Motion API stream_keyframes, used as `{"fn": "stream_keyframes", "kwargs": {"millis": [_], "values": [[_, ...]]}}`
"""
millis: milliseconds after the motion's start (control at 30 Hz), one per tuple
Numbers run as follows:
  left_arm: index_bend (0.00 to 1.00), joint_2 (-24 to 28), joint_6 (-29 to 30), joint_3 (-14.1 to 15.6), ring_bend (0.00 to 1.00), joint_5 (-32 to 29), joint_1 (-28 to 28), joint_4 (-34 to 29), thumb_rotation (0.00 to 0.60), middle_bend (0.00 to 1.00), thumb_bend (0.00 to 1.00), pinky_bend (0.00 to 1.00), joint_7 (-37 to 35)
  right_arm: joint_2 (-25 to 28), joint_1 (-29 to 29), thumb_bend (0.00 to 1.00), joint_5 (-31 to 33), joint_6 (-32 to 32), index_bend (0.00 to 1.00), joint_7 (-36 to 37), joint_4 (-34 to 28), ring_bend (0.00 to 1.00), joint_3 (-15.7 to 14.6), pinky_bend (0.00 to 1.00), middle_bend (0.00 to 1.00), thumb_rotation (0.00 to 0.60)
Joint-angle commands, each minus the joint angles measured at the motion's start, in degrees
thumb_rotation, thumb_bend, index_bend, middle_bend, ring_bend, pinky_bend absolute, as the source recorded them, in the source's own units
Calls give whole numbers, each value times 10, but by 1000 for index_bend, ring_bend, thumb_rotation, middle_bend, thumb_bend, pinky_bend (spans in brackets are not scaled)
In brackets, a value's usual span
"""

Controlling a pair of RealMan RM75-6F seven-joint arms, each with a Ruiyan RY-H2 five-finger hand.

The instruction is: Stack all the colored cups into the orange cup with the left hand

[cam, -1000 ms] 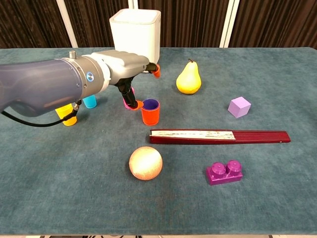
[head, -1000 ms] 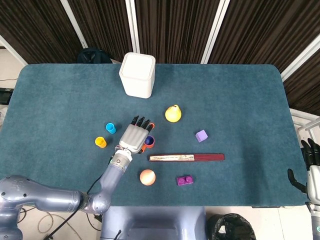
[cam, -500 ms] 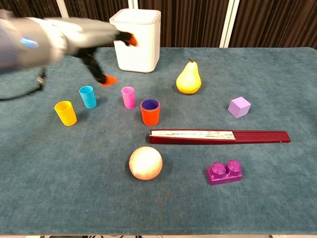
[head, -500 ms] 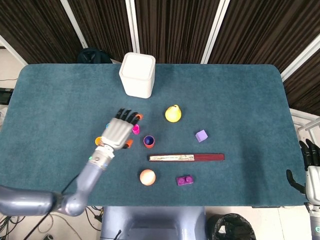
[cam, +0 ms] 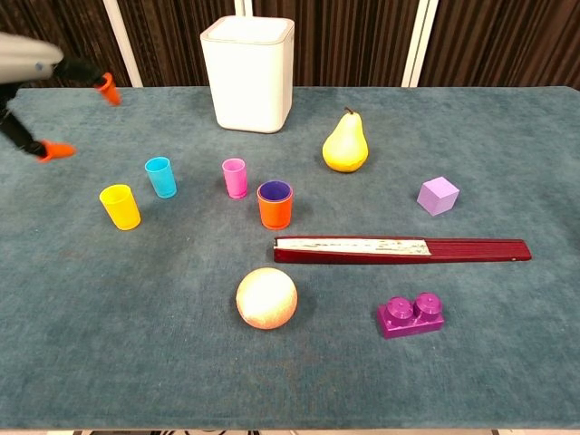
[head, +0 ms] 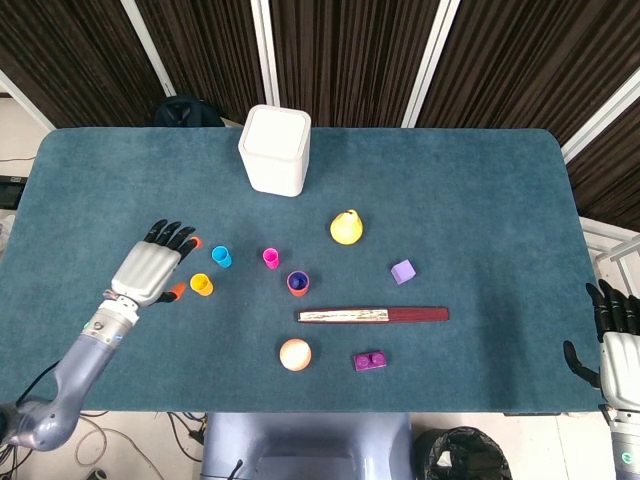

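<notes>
You have one cup nested: a purple liner sits inside the orange cup (cam: 275,207) at mid-tabletop. The pink cup (cam: 235,178), blue cup (cam: 161,177) and yellow cup (cam: 120,207) stand upright, mouths up, to its left. Your left hand (head: 150,270) hovers empty, fingers spread.

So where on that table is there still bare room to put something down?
The far right stretch beyond the purple cube and the near left corner below the yellow cup lie bare. It is crowded in the middle, from the cups to the orange cup, fan, ball and pear.
</notes>
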Motion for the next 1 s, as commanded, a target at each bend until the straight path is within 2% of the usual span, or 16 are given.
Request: {"fn": "stream_keyframes", "kwargs": {"millis": [33,233,433,1000], "values": [[228,-5,-18,15,0,30,16,27,600,77,297,0,-27,1,-1,430,1,2,36,2,0,63,1,0,0,600],[249,-38,-29,15,0,49,24,67,600,77,297,0,-36,3,-1,429,-1,1,36,5,0,63,0,0,0,600],[264,-76,-39,7,0,42,24,102,600,78,297,0,-27,5,-2,430,2,1,36,11,2,63,2,0,0,600],[318,-131,-47,-11,0,26,22,140,600,79,297,0,11,6,-2,429,1,1,36,13,2,63,1,0,0,600]]}}
